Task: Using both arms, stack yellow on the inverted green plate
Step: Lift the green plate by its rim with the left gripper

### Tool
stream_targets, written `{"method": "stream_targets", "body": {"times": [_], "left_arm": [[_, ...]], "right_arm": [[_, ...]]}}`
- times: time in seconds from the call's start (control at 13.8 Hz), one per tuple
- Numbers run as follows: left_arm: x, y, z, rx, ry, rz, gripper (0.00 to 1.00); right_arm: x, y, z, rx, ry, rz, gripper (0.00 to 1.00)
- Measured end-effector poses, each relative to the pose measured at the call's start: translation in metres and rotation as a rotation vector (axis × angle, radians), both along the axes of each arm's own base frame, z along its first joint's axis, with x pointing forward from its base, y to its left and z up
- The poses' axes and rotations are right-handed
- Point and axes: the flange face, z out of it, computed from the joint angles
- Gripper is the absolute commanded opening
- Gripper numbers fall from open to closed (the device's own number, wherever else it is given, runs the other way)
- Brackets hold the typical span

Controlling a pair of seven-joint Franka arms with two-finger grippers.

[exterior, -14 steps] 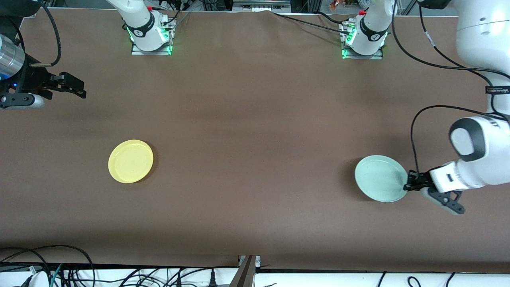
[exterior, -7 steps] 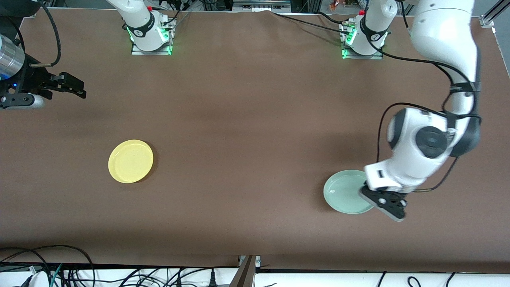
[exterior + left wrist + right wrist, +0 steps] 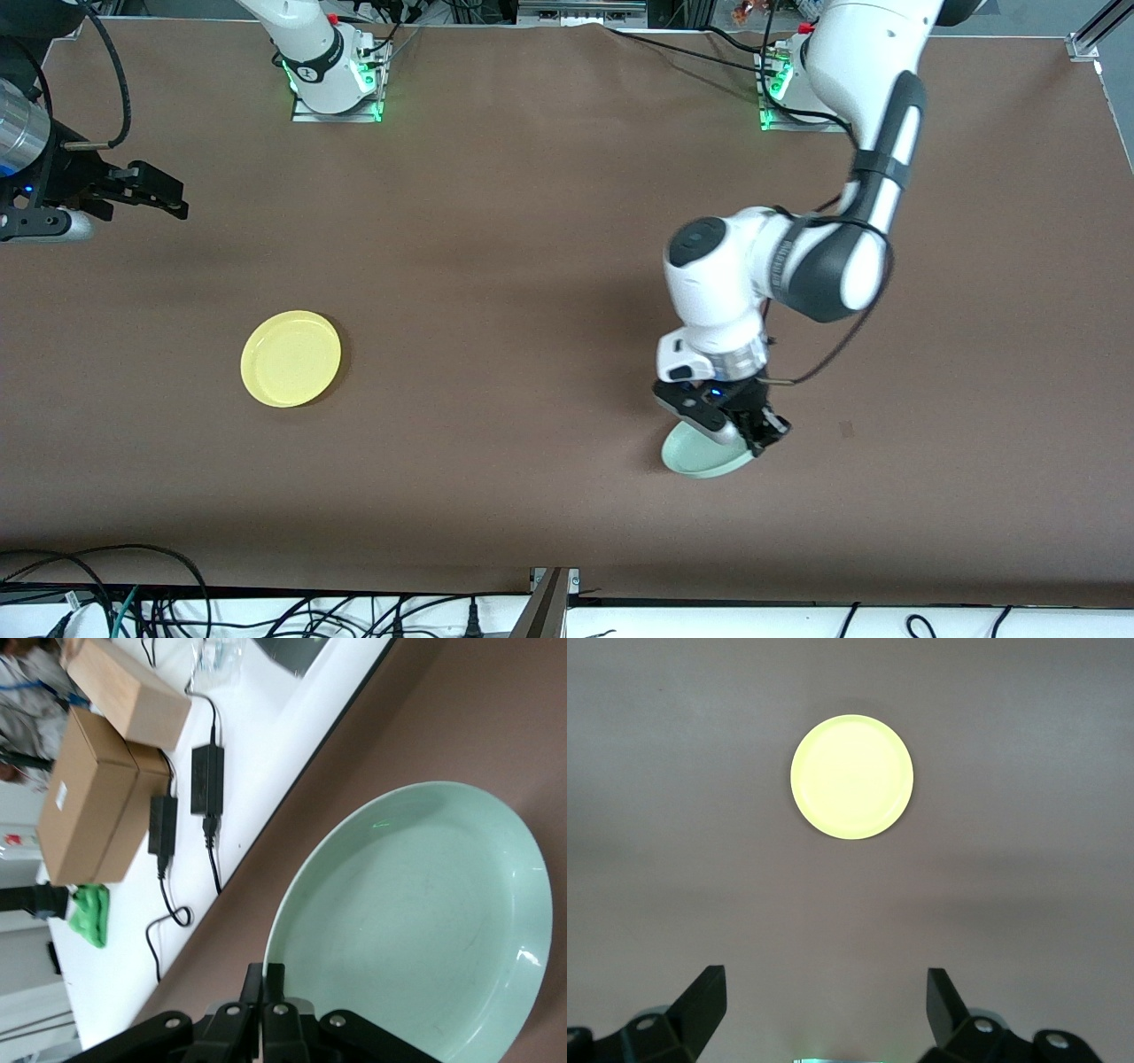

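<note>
The pale mint-green plate [image 3: 698, 457] is held tilted well above the table, between its middle and the left arm's end, close to the front edge. My left gripper [image 3: 758, 434] is shut on its rim. In the left wrist view the plate's hollow side [image 3: 416, 921] faces the camera and the gripper [image 3: 273, 978] pinches the rim. The yellow plate [image 3: 291, 358] lies hollow side up on the table toward the right arm's end. My right gripper [image 3: 168, 197] waits open and empty in the air at that end. In the right wrist view the gripper [image 3: 824, 992] stands well apart from the yellow plate [image 3: 851, 777].
The brown table [image 3: 532, 266] carries only the two plates. The two arm bases [image 3: 332, 84] with green lights stand along its back edge. Cardboard boxes [image 3: 97, 797] and cables [image 3: 208, 815] lie on a white bench past the table's front edge.
My left arm has swung the green plate from the left arm's end toward the table's middle and the front edge, turning its wrist. The right arm and yellow plate have stayed still.
</note>
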Motion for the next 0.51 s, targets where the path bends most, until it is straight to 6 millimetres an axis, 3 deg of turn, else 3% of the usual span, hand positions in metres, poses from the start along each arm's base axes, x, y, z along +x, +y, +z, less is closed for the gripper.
{"method": "stream_targets", "body": {"times": [0.29, 0.51], "left_arm": [[-0.029, -0.050, -0.025, 0.136, -0.063, -0.038, 0.00], [-0.063, -0.094, -0.047, 0.298, -0.132, -0.093, 0.00]], "right_arm": [[0.000, 0.000, 0.000, 0.000, 0.000, 0.000, 1.00], [0.000, 0.000, 0.000, 0.000, -0.002, 0.001, 1.00]]}}
